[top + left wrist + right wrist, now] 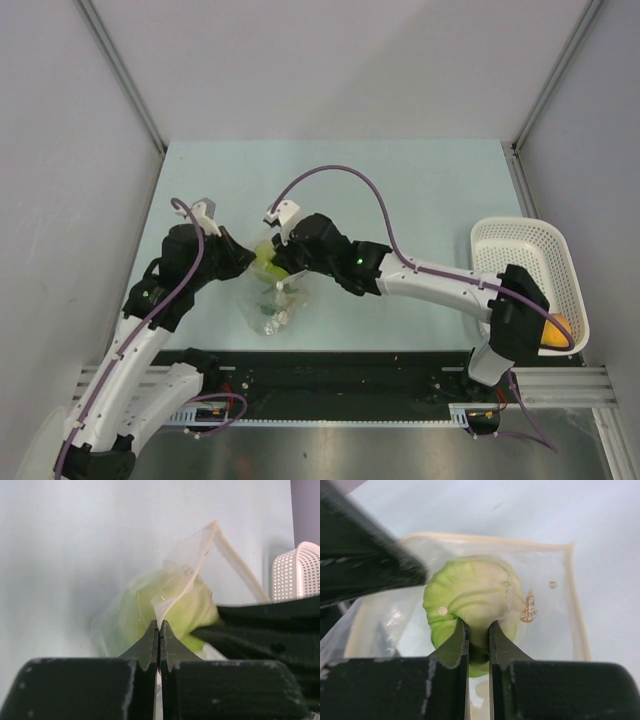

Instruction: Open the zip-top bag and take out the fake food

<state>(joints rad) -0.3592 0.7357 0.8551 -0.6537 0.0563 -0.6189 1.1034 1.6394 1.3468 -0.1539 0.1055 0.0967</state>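
Note:
The clear zip-top bag (272, 305) hangs above the table between my two grippers. My left gripper (238, 257) is shut on the bag's upper edge; in the left wrist view the jaws (159, 627) pinch a strip of the plastic (192, 565). My right gripper (281, 259) is shut on a light green fake food (264, 263) at the bag's mouth. In the right wrist view the jaws (477, 630) squeeze that ribbed green ball (470, 592), with the bag (550, 595) around it. An orange fruit (556, 328) lies in the basket. More small pieces show dimly lower in the bag.
A white mesh basket (530, 240) stands at the table's right edge, partly under the right arm; it also shows in the left wrist view (295, 572). Grey walls enclose the pale green table (400, 190) on three sides. A black rail runs along the near edge.

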